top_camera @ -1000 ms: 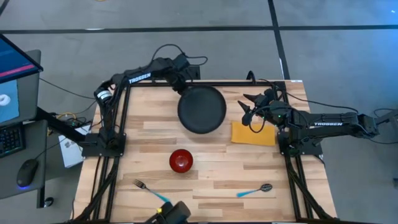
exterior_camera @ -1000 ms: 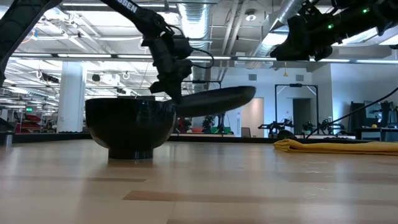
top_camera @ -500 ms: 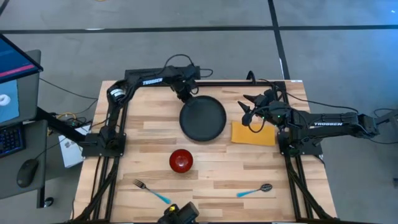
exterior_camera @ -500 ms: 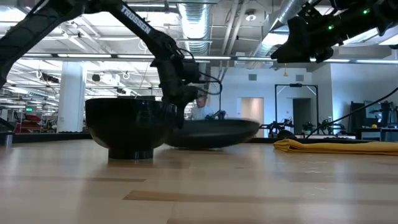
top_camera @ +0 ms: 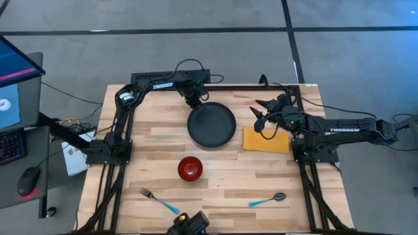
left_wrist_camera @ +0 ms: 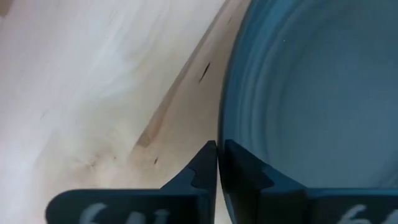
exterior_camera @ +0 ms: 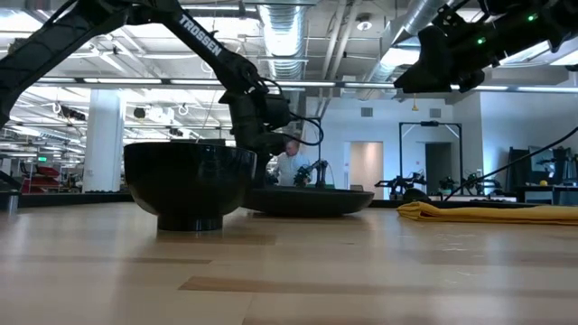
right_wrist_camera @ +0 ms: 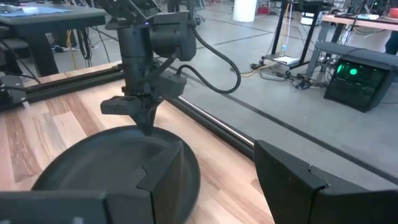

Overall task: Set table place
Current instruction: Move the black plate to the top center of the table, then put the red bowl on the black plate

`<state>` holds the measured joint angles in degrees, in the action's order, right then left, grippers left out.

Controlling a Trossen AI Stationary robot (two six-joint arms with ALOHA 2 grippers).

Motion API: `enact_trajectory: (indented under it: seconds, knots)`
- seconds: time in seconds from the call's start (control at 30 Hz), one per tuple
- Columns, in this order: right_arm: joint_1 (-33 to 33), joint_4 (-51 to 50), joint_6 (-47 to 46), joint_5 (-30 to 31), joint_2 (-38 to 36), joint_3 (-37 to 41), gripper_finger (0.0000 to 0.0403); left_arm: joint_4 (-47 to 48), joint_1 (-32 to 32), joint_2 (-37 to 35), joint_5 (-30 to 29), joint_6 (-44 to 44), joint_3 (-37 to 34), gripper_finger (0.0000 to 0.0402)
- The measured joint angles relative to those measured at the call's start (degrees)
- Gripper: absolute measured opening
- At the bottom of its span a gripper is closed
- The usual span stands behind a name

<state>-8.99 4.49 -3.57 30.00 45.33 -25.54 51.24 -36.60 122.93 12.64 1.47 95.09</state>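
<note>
The round black plate (top_camera: 211, 125) lies flat on the table (top_camera: 150, 140) near its far edge; it also shows in the low view (exterior_camera: 302, 200). My left gripper (top_camera: 194, 101) stands at the plate's far rim, shut on it. My right gripper (top_camera: 261, 117) hangs open above the far left corner of the yellow napkin (top_camera: 266, 140), touching nothing. The red bowl (top_camera: 190, 168) stands mid-table. The blue-handled fork (top_camera: 159, 200) and spoon (top_camera: 268, 199) lie near the near edge. My left gripper (left_wrist_camera: 217, 157) pinches the plate's far rim (left_wrist_camera: 225, 127) between its two fingers, one finger (left_wrist_camera: 200, 171) outside the rim and the other (left_wrist_camera: 244, 171) over the inner side. It comes from above, pointing down (right_wrist_camera: 146, 115). The plate rests flat on the table.
Black frame rails run along the table's far edge (top_camera: 241, 87) and both sides. Bare wood lies between the bowl and the cutlery. A dark device (top_camera: 189, 225) sits at the near edge. The low view shows a person (exterior_camera: 287, 167) far off in the room.
My left gripper has come down and a little toward the near edge, still shut on the plate's rim. The plate, tilted and lifted clear a second ago, now lies flat on the table.
</note>
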Motion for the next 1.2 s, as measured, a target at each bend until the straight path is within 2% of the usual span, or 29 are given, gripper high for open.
enact_trajectory:
  seconds: [0.23,0.4,0.53,0.63,0.83,1.0,1.1,1.2]
  knots:
    - [0.0,-1.8,0.0,0.0,0.0,0.0,0.0221,0.0,-0.1,0.0,1.9,0.8,0.0,0.0031]
    - [0.0,-2.5,0.0,0.0,0.0,0.0,0.0221,0.0,-0.4,0.0,4.8,5.5,0.0,0.0044]
    - [0.0,-2.5,0.0,0.0,0.0,0.0,0.0221,-0.2,-1.6,0.0,10.2,6.6,0.0,0.0072]
    - [0.0,-2.5,0.0,0.0,0.0,0.0,0.0221,0.8,-2.8,0.0,10.8,7.3,1.0,0.0100]
    - [0.0,-2.8,0.0,0.0,0.0,0.0,0.0221,4.4,-4.7,0.0,2.9,8.0,7.7,0.0146]
    - [0.0,-2.8,0.0,0.0,0.0,0.0,0.0221,11.5,-5.4,-0.8,5.1,9.5,16.9,0.0159]
    - [0.0,-2.8,0.0,0.0,0.0,0.0,0.0221,11.4,-5.0,-4.1,6.4,10.3,20.0,0.0160]
    - [0.0,-2.8,0.0,0.0,0.0,0.0,0.0221,7.9,-4.4,-9.1,6.5,10.3,20.2,0.0160]
